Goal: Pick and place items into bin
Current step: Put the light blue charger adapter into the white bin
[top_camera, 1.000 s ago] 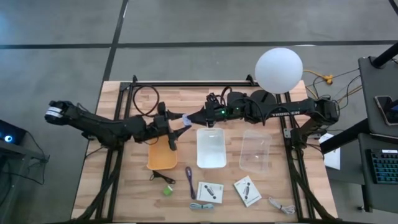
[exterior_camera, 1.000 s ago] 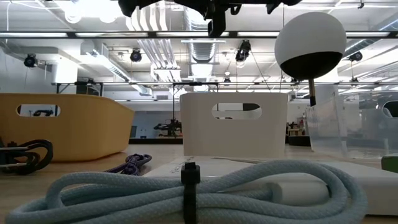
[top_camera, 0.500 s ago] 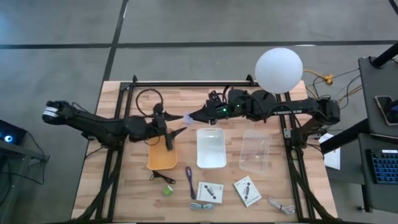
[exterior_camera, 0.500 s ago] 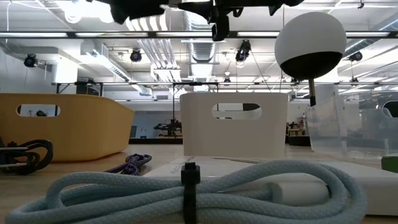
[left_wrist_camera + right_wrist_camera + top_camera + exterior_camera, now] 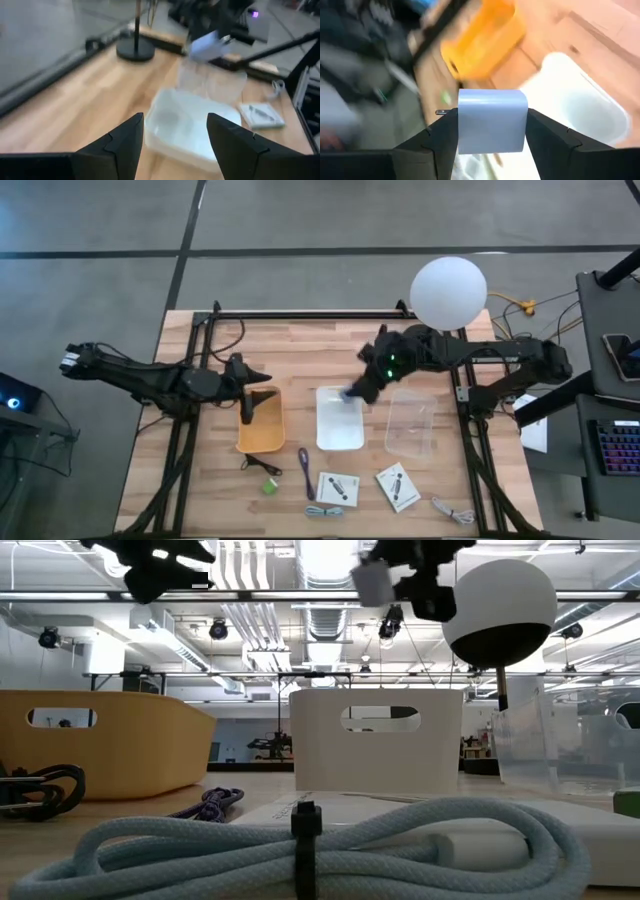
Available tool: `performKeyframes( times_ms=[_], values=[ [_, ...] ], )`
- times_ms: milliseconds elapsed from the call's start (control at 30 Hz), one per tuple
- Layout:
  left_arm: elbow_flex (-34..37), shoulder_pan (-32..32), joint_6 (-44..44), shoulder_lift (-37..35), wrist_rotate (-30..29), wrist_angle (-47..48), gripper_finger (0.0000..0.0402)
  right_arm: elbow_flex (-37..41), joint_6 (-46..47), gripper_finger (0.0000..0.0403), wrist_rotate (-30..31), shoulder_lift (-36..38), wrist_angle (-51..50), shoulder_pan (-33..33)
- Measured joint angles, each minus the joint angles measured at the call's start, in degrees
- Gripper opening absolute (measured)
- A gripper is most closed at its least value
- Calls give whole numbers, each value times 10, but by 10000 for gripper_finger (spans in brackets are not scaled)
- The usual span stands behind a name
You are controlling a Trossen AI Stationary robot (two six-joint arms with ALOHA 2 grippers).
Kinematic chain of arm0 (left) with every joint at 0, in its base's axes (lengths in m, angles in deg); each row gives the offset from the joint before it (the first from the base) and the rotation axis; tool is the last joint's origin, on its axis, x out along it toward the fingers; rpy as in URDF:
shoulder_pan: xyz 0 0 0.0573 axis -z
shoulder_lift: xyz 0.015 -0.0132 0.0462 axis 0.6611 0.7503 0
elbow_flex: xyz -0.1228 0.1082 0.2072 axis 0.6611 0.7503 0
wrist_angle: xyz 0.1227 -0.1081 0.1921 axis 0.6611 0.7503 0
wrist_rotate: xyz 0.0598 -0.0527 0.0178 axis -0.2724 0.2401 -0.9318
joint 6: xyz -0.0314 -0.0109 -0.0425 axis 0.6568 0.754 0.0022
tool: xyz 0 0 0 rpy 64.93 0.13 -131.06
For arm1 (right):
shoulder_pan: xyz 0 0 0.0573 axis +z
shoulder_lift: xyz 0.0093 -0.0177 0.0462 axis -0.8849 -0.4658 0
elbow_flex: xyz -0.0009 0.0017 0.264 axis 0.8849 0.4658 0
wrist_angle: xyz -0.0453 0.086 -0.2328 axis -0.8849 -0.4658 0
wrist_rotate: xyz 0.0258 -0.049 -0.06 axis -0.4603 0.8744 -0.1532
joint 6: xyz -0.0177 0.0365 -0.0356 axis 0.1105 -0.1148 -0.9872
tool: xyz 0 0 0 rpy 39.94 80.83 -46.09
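Note:
My right gripper (image 5: 350, 394) hangs over the far right corner of the white bin (image 5: 339, 418), shut on a pale bluish-white block (image 5: 492, 127). The low view shows the block (image 5: 372, 582) high above the table. My left gripper (image 5: 255, 392) is open and empty above the far edge of the orange bin (image 5: 262, 423). Lying flat on the near part of the table are two white cards (image 5: 338, 487) (image 5: 398, 486), a green block (image 5: 269, 486), a purple strap (image 5: 304, 471), a dark cable (image 5: 258, 465) and grey cables (image 5: 322, 511) (image 5: 450, 510). My right gripper pinches the pale block between its two fingers, one finger (image 5: 440, 137) on each of two opposite sides (image 5: 465, 130). The fingers slant down from the table's far right. The block is lifted clear, above the white bin.
A clear bin (image 5: 411, 421) stands to the right of the white one. A white ball lamp (image 5: 448, 292) on a stand rises at the far right. Black frame rails run along the far edge and both sides. In the low view a pale coiled cable (image 5: 320, 840) fills the foreground.
The two grippers stood tip to tip beyond the orange bin with the pale block between them. The right gripper has carried the block toward the right and near side, over the white bin, tipping downward. The left arm has drawn back toward the left.

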Motion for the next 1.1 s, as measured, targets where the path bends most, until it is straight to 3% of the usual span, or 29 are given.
performKeyframes(
  times_ms=[167, 333, 600, 1100],
  values=[
    [0, 0, 9, 4, 44, 23, 203, 0, -164, 194, 45, -34, -20, 52],
    [1, 0, 65, 15, 82, 32, 203, -5, -213, 194, 129, -79, -52, 65],
    [2, 1, 185, 13, 151, 125, 203, -23, -278, 194, 125, -166, -74, 70],
    [2, 14, 190, 8, 170, 122, 203, -155, -375, 194, 149, -284, -173, 104]
  ],
)
